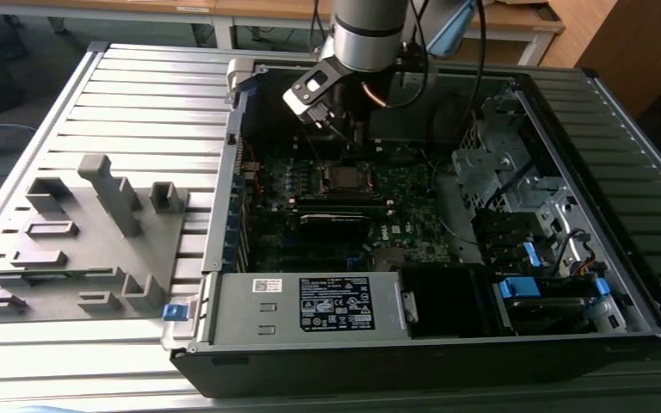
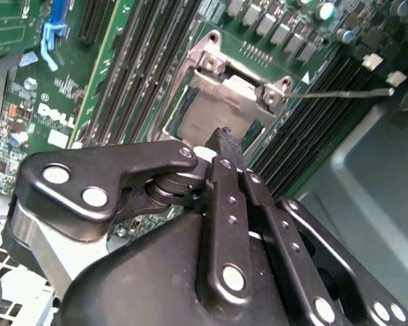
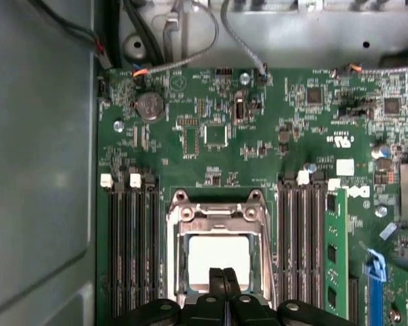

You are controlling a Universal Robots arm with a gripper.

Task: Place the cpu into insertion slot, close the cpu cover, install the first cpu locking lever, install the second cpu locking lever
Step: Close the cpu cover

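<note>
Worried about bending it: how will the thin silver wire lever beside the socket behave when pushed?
The thin silver wire lever looks long and slender, so it probably flexes springily. Smooth metal may slip off the claw. Held at the silvery frame's corner, it likely pivots.

Bright daylight on the table [image 1: 135, 95]; the computer case [image 1: 423, 366] is shadowed inside; the cpu [image 3: 219, 255] glares white in the first wrist view.

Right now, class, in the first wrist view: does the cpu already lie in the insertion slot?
Yes: the cpu shows its pale top inside the insertion slot, framed by the cpu cover.
</note>
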